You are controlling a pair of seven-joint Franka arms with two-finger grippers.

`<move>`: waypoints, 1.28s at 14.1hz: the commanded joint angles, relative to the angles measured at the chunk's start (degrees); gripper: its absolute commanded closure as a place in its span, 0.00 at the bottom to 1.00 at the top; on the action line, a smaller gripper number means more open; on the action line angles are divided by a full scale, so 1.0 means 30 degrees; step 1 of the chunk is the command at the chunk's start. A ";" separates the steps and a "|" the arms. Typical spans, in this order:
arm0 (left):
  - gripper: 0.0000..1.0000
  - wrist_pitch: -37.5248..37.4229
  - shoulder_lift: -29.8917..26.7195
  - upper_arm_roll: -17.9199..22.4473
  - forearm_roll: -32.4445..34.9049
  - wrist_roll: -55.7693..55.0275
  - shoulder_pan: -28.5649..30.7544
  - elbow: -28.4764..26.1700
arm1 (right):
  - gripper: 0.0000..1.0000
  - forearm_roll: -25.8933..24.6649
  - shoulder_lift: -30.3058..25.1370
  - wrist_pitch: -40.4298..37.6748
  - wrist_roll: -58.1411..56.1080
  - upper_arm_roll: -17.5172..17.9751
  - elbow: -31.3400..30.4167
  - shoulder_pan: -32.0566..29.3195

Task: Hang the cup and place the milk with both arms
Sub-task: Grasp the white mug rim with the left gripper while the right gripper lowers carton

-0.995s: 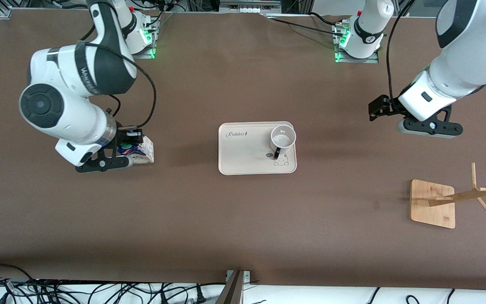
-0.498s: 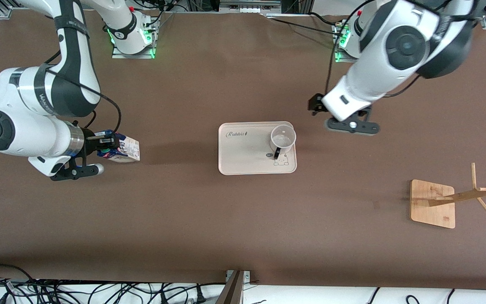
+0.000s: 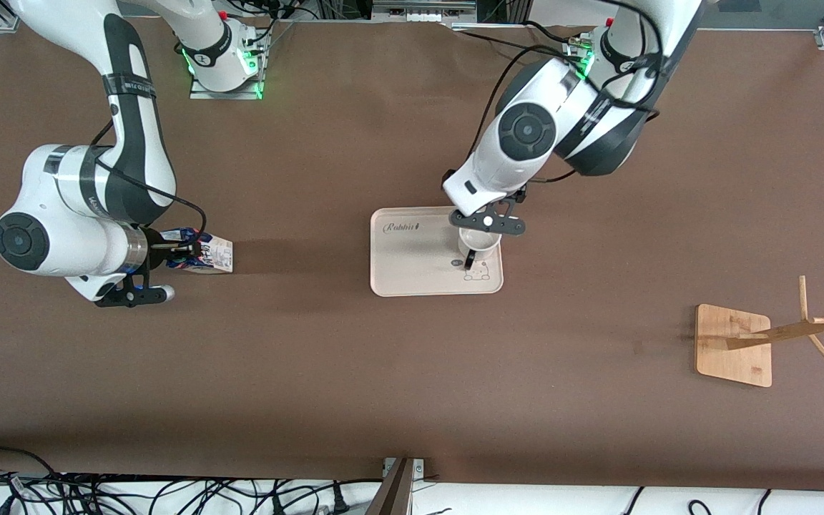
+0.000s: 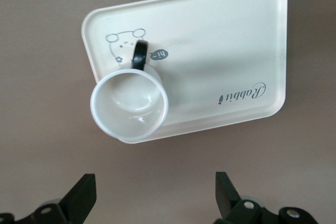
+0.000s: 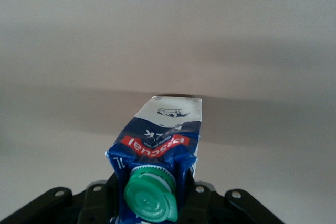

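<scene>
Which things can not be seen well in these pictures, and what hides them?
- Cup: front view, left gripper covers the top part of it; smiley face on no view.
- Cup rack: front view, frame edge cuts its post's tip.
- Milk carton: right wrist view, its base faces away.
- Right gripper: its fingertips stay hidden by the carton.

A brown table (image 3: 355, 372) filled most of the front view, evenly lit, with soft shadows cast on it. Black cables (image 3: 133, 493) were strewn over a white surface just past the table's edge nearest the front camera. Metal framing (image 3: 423, 8) was seen along the table's edge at the bases.
</scene>
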 commanded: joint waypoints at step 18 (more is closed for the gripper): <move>1.00 0.4594 0.2711 0.0372 0.3867 0.0569 -0.0995 -0.1841 | 0.00 0.0341 -0.0617 -0.4157 -0.0900 -0.1114 0.2788 -0.0255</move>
